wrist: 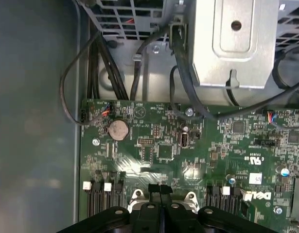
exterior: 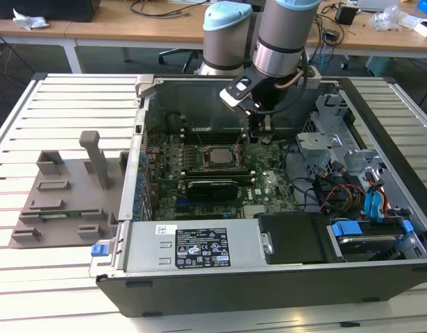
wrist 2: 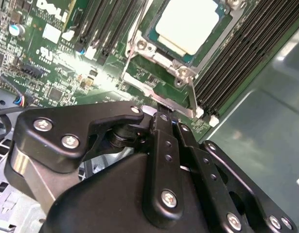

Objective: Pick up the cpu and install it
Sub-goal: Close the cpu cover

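Looking at your rig, the cpu [exterior: 216, 155] is already sitting in its socket on the motherboard [exterior: 269, 189], roughly mid-board and closer to the far wall of the computer case [exterior: 269, 284] than to the near one. The second wrist view gives you a good look at it: pale square top plate [wrist 2: 188, 23] lying flat inside the metal frame [wrist 2: 181, 73], with rows of black memory slots [wrist 2: 237, 63] running alongside.

Your pincer [exterior: 258, 132] is down inside the case, just beside the socket on the exterior view's right. It's clenched. In the first wrist view the two fingertips [wrist: 160, 188] meet with only a thin seam between them and nothing gripped. In the second wrist view the tip [wrist 2: 161, 116] sits right at the frame's outer edge, but whether it actually touches the metal I can't tell.

The first wrist view also shows a coin cell battery [wrist: 118, 129] on the board and a grey drive cage [wrist: 227, 43] past the board's edge.

The case takes up the slatted worktop [exterior: 60, 97] toward the edge on the exterior view's right. The grey tray [exterior: 60, 208] lies just beside it, toward the opposite edge.
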Tool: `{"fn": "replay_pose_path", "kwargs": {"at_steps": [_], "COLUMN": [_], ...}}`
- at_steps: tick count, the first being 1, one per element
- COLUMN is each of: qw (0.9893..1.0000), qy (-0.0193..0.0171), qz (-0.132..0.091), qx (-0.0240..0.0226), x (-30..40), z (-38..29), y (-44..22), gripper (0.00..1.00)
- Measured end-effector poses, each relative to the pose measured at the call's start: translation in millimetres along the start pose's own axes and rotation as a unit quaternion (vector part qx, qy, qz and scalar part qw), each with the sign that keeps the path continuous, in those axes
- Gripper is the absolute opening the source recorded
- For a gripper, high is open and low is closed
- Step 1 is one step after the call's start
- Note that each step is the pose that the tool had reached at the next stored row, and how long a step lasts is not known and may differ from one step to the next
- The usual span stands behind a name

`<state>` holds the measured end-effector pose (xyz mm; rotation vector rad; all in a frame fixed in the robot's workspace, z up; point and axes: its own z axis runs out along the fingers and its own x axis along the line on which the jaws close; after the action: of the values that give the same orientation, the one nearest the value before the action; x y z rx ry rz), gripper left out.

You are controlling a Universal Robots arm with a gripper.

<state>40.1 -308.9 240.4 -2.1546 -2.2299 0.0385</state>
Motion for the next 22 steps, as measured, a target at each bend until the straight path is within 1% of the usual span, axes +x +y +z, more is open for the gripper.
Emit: {"fn": "replay_pose_path", "kwargs": {"at_steps": [7,10,13,14,18,22], "qw": [1.0000,1.0000,1.0000,1.0000,1.0000,1.0000], "qy": [0.0000,0.0000,0.0000,0.0000,0.0000,-0.0001], "qz": [0.000,0.000,0.000,0.000,0.000,0.000], "qx": [0.0000,0.0000,-0.0001,-0.0002,-0.0003,-0.0002], "x": [0.4,0.6,1.0,1.0,1.4,1.6], "z": [0.6,0.9,1.4,1.6,2.0,2.2], "y": [-10.6,-17.4,-28.5,-30.9,-39.6,-45.4], "gripper": [0.11,0.11,0.11,0.11,0.11,0.11]}}
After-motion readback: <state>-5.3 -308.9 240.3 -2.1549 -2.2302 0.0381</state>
